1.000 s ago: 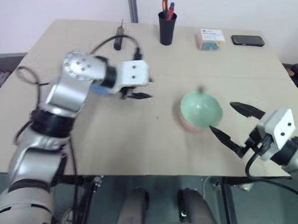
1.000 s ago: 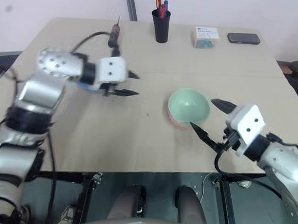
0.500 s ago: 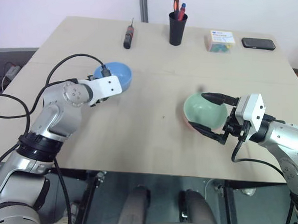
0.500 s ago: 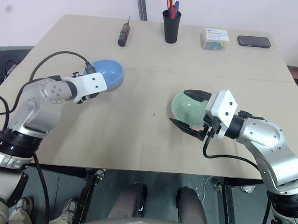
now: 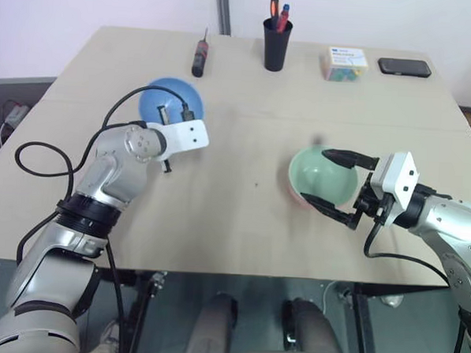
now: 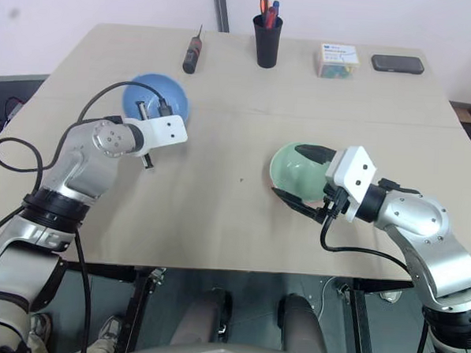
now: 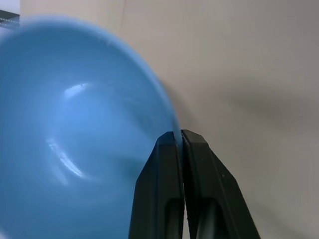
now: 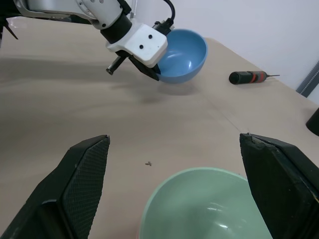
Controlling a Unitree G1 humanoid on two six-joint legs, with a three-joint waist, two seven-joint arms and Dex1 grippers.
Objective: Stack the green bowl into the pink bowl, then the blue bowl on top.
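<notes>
The blue bowl (image 5: 162, 101) is at the back left, tipped so its inside faces me. My left gripper (image 7: 179, 135) is shut on its near rim, and in the right wrist view the blue bowl (image 8: 182, 55) hangs just above its shadow. The green bowl (image 5: 322, 175) sits nested in the pink bowl (image 5: 296, 197), which shows as a thin sliver under the green rim. My right gripper (image 5: 314, 177) stands open with one finger on each side of the green bowl (image 8: 209, 209), apart from it.
Along the table's far edge lie a screwdriver (image 5: 199, 57), a black pen cup (image 5: 275, 44), a small box (image 5: 343, 62) and a phone (image 5: 404, 67). Bare tabletop (image 5: 235, 184) lies between the two bowl spots. A black cable loops off my left forearm.
My left gripper has closed on the blue bowl's rim and tipped the bowl up off the table. The right gripper has edged in around the green bowl and stays open.
</notes>
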